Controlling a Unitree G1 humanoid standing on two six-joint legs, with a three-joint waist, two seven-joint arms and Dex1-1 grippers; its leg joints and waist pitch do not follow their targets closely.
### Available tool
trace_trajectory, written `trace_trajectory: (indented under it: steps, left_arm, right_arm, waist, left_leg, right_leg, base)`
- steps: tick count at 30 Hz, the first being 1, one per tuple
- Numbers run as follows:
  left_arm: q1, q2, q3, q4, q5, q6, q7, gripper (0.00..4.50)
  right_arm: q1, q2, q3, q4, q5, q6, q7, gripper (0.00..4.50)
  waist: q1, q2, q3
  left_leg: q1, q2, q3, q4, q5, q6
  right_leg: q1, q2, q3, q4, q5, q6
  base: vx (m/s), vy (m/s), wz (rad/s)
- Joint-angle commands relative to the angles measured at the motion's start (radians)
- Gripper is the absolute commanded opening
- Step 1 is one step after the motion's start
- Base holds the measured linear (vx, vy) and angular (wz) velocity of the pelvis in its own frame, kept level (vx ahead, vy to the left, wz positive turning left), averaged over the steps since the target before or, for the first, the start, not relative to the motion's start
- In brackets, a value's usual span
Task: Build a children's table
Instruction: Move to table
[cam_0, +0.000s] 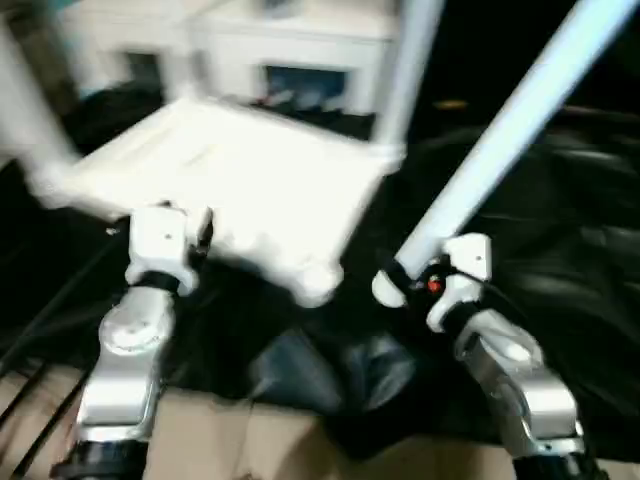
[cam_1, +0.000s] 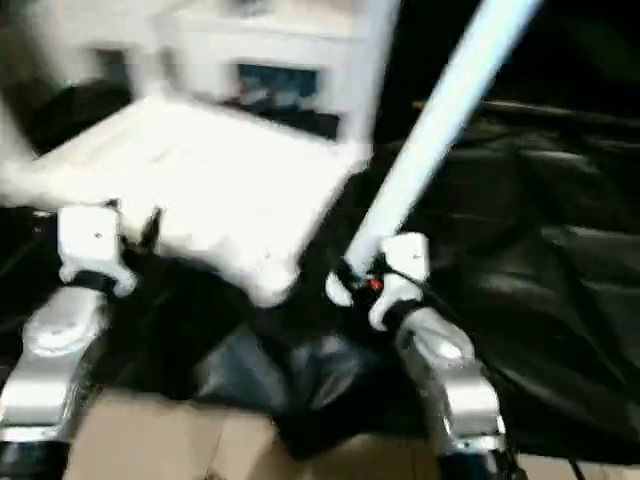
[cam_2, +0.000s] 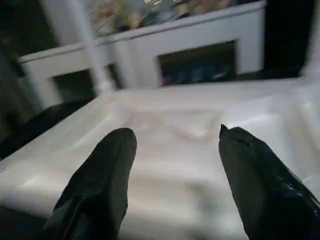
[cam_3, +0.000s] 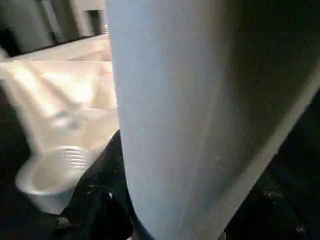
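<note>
Table top (cam_0: 240, 170): white moulded plastic, rectangular, underside up on black sheeting (cam_0: 560, 260); round socket (cam_3: 52, 175) at near corner.
Leg (cam_0: 510, 130): long tapered white tube, smooth, tilted.
Right gripper (cam_0: 405, 285): clamped on leg's lower end.
Left gripper (cam_2: 175, 165): fingers spread, at top's near edge.

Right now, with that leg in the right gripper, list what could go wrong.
1. The right gripper holds the long leg near its bottom end, so it could swing or slip.
2. The empty near corner socket sits off to the side, so the leg may miss it.
3. The left gripper is open over the tabletop, so the top may shift if pushed.
</note>
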Motion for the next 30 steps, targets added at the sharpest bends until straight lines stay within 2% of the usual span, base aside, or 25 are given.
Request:
trace_trajectory:
  steps: [1,2,3,5,6,7,8,9,10,12,14,15,16,17,19,20,21,22,23,24,25,26,27,28,30]
  left_arm:
    - [0.003,-0.017,-0.021,-0.004,-0.009,0.007,-0.010,3.06]
    - [0.003,-0.017,-0.021,-0.004,-0.009,0.007,-0.010,3.06]
    - [0.004,-0.016,-0.021,-0.001,-0.011,0.004,-0.010,3.06]
    - [0.002,-0.012,-0.019,0.010,-0.015,0.000,-0.012,3.06]
    - [0.000,-0.012,-0.017,0.014,-0.015,-0.001,-0.013,3.06]
    - [-0.004,-0.011,-0.015,0.021,-0.016,-0.004,-0.017,3.06]
    - [-0.008,-0.011,-0.013,0.027,-0.017,-0.005,-0.019,3.06]
    - [-0.011,-0.010,-0.012,0.032,-0.018,-0.006,-0.021,3.06]
    - [-0.014,-0.010,-0.012,0.036,-0.019,-0.007,-0.022,3.06]
    - [-0.023,-0.008,-0.010,0.051,-0.020,-0.011,-0.025,3.06]
    - [-0.029,-0.008,-0.013,0.057,-0.021,-0.013,-0.026,3.06]
    - [-0.030,-0.008,-0.014,0.058,-0.024,-0.014,-0.028,3.06]
    - [-0.033,-0.006,-0.018,0.061,-0.030,-0.014,-0.031,3.06]
    - [-0.033,-0.006,-0.018,0.061,-0.030,-0.014,-0.031,3.06]
    - [-0.038,-0.016,-0.012,0.066,-0.069,-0.010,-0.059,3.06]
    - [-0.039,-0.023,-0.005,0.069,-0.089,-0.013,-0.074,3.06]
    - [-0.039,-0.022,-0.006,0.069,-0.090,-0.013,-0.079,3.06]
    - [-0.048,0.002,-0.023,0.085,-0.128,-0.023,-0.176,3.06]
    - [-0.055,0.029,-0.037,0.099,-0.161,-0.033,-0.268,3.06]
    - [-0.057,0.033,-0.039,0.102,-0.169,-0.035,-0.285,3.06]
    - [-0.077,0.059,-0.039,0.128,-0.212,-0.034,-0.380,3.33]
    - [-0.100,0.087,-0.046,0.152,-0.242,-0.031,-0.462,3.40]
    - [-0.112,0.101,-0.050,0.163,-0.254,-0.030,-0.499,3.40]
    - [-0.112,0.101,-0.050,0.163,-0.254,-0.030,-0.499,3.40]
    - [-0.159,0.170,-0.103,0.210,-0.254,-0.032,-0.647,3.55]
  right_arm:
    - [0.007,-0.006,-0.026,-0.009,0.006,-0.008,-0.003,1.90]
    - [0.007,-0.006,-0.026,-0.009,0.006,-0.008,-0.003,1.90]
    - [0.005,-0.003,-0.031,-0.007,0.007,-0.006,-0.007,1.90]
    - [0.000,-0.002,-0.040,-0.004,0.008,-0.006,-0.009,1.90]
    - [-0.002,-0.003,-0.041,-0.003,0.008,-0.006,-0.009,1.90]
    - [-0.004,-0.006,-0.043,-0.001,0.008,-0.007,-0.008,1.90]
    - [-0.007,-0.008,-0.045,0.001,0.008,-0.007,-0.008,1.90]
    - [-0.009,-0.012,-0.046,0.002,0.009,-0.008,-0.008,1.90]
    - [-0.010,-0.015,-0.046,0.003,0.010,-0.008,-0.008,1.90]
    - [-0.014,-0.027,-0.053,0.007,0.010,-0.011,-0.006,1.90]
    - [-0.019,-0.034,-0.062,0.011,0.008,-0.011,-0.004,1.90]
    - [-0.020,-0.035,-0.065,0.011,0.007,-0.011,-0.003,1.90]
    - [-0.024,-0.037,-0.068,0.011,0.007,-0.008,-0.001,1.90]
    - [-0.024,-0.037,-0.068,0.011,0.006,-0.008,-0.001,1.90]
    - [-0.031,-0.040,-0.070,0.017,0.005,-0.008,-0.001,1.90]
    - [-0.034,-0.041,-0.070,0.019,0.005,-0.008,-0.001,1.90]
    - [-0.034,-0.041,-0.070,0.020,0.005,-0.009,-0.001,1.90]
    - [-0.043,-0.050,-0.068,0.028,0.009,-0.015,0.010,1.90]
    - [-0.052,-0.058,-0.067,0.034,0.015,-0.015,0.023,1.90]
    - [-0.054,-0.059,-0.067,0.035,0.016,-0.014,0.026,1.90]
    - [-0.062,-0.072,-0.070,0.037,0.032,-0.008,0.054,1.90]
    - [-0.068,-0.086,-0.073,0.040,0.041,-0.001,0.080,1.90]
    - [-0.071,-0.092,-0.074,0.042,0.044,0.003,0.092,1.90]
    - [-0.071,-0.092,-0.074,0.042,0.044,0.003,0.092,1.90]
    - [-0.082,-0.117,-0.077,0.053,0.058,0.013,0.139,1.90]
  waist:
    - [0.028,-0.056,-0.038]
    - [0.048,-0.028,-0.046]
    - [0.045,-0.033,-0.044]
    - [0.037,0.010,-0.019]
    - [0.036,0.019,-0.019]
    - [0.029,0.051,-0.018]
    - [0.011,0.062,-0.010]
    - [-0.025,0.084,-0.039]
    - [-0.041,0.088,-0.041]
    - [-0.048,0.072,-0.036]
    - [-0.045,0.052,-0.028]
    - [-0.028,0.012,-0.039]
    - [0.013,-0.017,-0.050]
    - [0.033,-0.008,-0.050]
    - [0.038,0.014,-0.036]
    - [0.031,0.042,-0.038]
    - [0.025,0.065,-0.047]
    - [-0.014,0.087,-0.064]
    - [-0.022,0.078,-0.073]
    - [-0.011,0.068,-0.072]
    - [0.003,0.046,-0.075]
    - [0.022,0.023,-0.071]
    - [0.032,0.019,-0.071]
    - [0.037,0.019,-0.067]
    - [0.039,0.019,-0.055]
  left_leg:
    - [-0.035,-0.025,0.032,0.010,-0.071,0.231]
    - [-0.047,-0.020,0.015,0.071,-0.097,0.189]
    - [-0.080,-0.002,-0.009,0.100,-0.026,0.094]
    - [-0.081,0.046,-0.027,0.062,0.038,0.021]
    - [-0.072,0.056,-0.022,0.028,0.037,0.025]
    - [-0.039,0.086,-0.014,-0.060,-0.006,0.030]
    - [-0.041,0.102,-0.028,-0.097,-0.096,0.034]
    - [0.068,0.156,-0.091,-0.122,-0.251,0.052]
    - [0.109,0.178,-0.126,-0.139,-0.344,0.103]
    - [0.124,0.179,-0.137,-0.130,-0.230,0.267]
    - [0.097,0.127,-0.088,-0.116,-0.147,0.332]
    - [0.033,0.056,-0.020,-0.076,-0.143,0.288]
    - [-0.060,-0.008,0.014,0.047,-0.084,0.227]
    - [-0.096,0.027,-0.006,0.091,-0.013,0.136]
    - [-0.115,0.054,-0.015,0.064,0.072,0.060]
    - [-0.088,0.079,-0.010,-0.027,0.163,0.064]
    - [-0.057,0.085,-0.003,-0.064,0.243,0.072]
    - [0.042,0.148,-0.073,-0.063,0.329,0.185]
    - [0.084,0.189,-0.121,-0.039,0.553,0.319]
    - [0.071,0.192,-0.119,-0.025,0.683,0.351]
    - [0.041,0.158,-0.097,0.001,0.861,0.337]
    - [-0.006,0.080,-0.036,0.011,0.782,0.252]
    - [-0.019,0.060,-0.017,0.002,0.679,0.218]
    - [-0.045,0.057,-0.005,-0.020,0.479,0.161]
    - [-0.048,0.072,0.002,-0.047,0.233,0.111]
  right_leg:
    - [0.121,-0.075,0.117,-0.167,-0.158,0.062]
    - [0.155,-0.152,0.164,-0.178,-0.302,0.005]
    - [0.186,-0.146,0.152,-0.169,-0.433,-0.053]
    - [0.170,-0.146,0.113,-0.192,-0.438,-0.230]
    - [0.165,-0.124,0.091,-0.192,-0.433,-0.254]
    - [0.158,-0.069,0.029,-0.186,-0.411,-0.253]
    - [0.150,-0.020,0.001,-0.153,-0.378,-0.228]
    - [0.094,0.016,-0.034,-0.077,-0.229,-0.208]
    - [0.053,0.016,-0.037,-0.017,-0.100,-0.161]
    - [0.013,-0.001,-0.028,0.016,-0.034,-0.067]
    - [0.026,-0.026,-0.008,-0.034,0.025,-0.062]
    - [0.106,-0.068,0.038,-0.114,0.041,-0.113]
    - [0.226,-0.157,0.143,-0.172,-0.028,-0.246]
    - [0.248,-0.191,0.153,-0.178,-0.087,-0.328]
    - [0.234,-0.152,0.100,-0.173,-0.053,-0.399]
    - [0.209,-0.082,0.030,-0.148,-0.038,-0.369]
    - [0.192,-0.039,-0.008,-0.133,-0.003,-0.321]
    - [0.086,0.033,-0.040,-0.031,0.055,-0.211]
    - [0.028,-0.001,-0.013,-0.007,0.046,-0.120]
    - [0.023,-0.021,0.008,-0.016,0.100,-0.081]
    - [0.025,-0.055,0.043,-0.045,0.246,-0.054]
    - [0.054,-0.058,0.056,-0.064,0.390,-0.086]
    - [0.066,-0.050,0.057,-0.061,0.414,-0.110]
    - [0.090,-0.055,0.056,-0.061,0.410,-0.157]
    - [0.096,-0.055,0.048,-0.074,0.290,-0.218]
  base:
    - [0.113,-0.123,-0.05]
    - [0.071,-0.090,0.03]
    - [0.081,-0.076,-0.03]
    - [0.077,-0.027,-0.07]
    - [0.075,0.033,0.01]
    - [0.091,0.099,-0.03]
    - [0.091,0.099,-0.03]
    - [0.139,0.108,0.02]
    - [0.138,0.071,0.13]
    - [0.122,0.056,0.10]
    - [0.100,-0.011,0.04]
    - [0.104,-0.055,0.13]
    - [0.117,-0.050,0.12]
    - [0.117,-0.050,0.12]
    - [0.108,-0.018,0.02]
    - [0.102,-0.016,0.02]
    - [0.127,0.048,0.03]
    - [0.137,0.082,0.01]
    - [0.137,0.082,0.01]
    - [0.080,0.044,0.00]
    - [0.000,0.000,0.00]
    - [0.000,0.000,0.00]
    - [0.000,0.000,0.00]
    - [0.000,0.000,0.00]
    - [-0.033,-0.013,0.01]
